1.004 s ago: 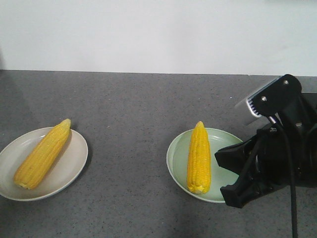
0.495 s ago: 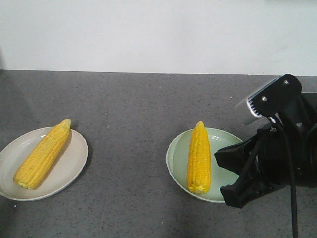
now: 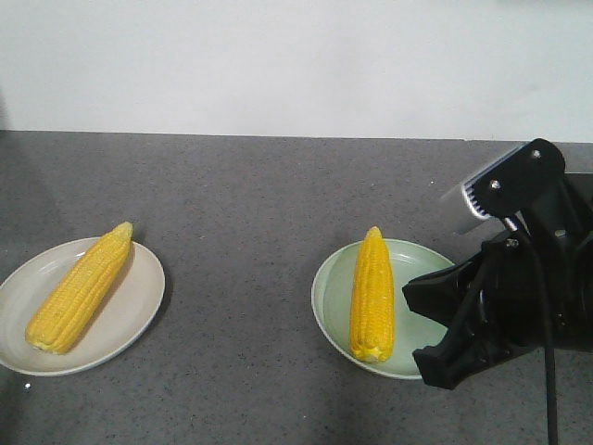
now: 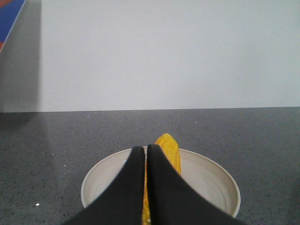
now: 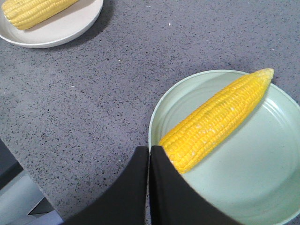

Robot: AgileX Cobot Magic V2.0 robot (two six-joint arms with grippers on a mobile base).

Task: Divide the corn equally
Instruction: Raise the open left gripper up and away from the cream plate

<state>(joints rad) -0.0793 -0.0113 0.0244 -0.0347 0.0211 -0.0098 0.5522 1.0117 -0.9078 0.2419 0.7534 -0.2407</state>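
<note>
Front view shows two cobs, one to a plate: one cob (image 3: 80, 287) lies slantwise on the white plate (image 3: 139, 311) at the left, and the other cob (image 3: 372, 295) lies near-to-far on the green plate (image 3: 326, 301) at the right. I see no other corn in any view. With one cob on each plate, the share looks even to me, so I judge the dividing done or close to it, as far as these pictures reach.

My right claw (image 5: 149, 180) has its jaws pressed together and holds nothing. From its wrist view it hangs over the near-left rim of the green plate, just beside the blunt end of that cob, but I cannot tell whether it touches the rim. In the front view the right arm (image 3: 505, 287) bulks just right of the green plate and hides that plate's right edge.

My left claw (image 4: 145, 180) is likewise closed and empty. It points over the near rim of the white plate, with the cob's tip showing beyond the fingers. The left arm does not appear in the front view.

Each cob rests mostly inside its rim, which should keep it from rolling off onto the counter (image 3: 241, 213). Between the plates the counter is bare, and so is the strip from the plates to the far wall (image 3: 278, 65). I reckon either arm could draw back without crossing a cob, though the right one sits close to the green rim and should lift before it swings.
</note>
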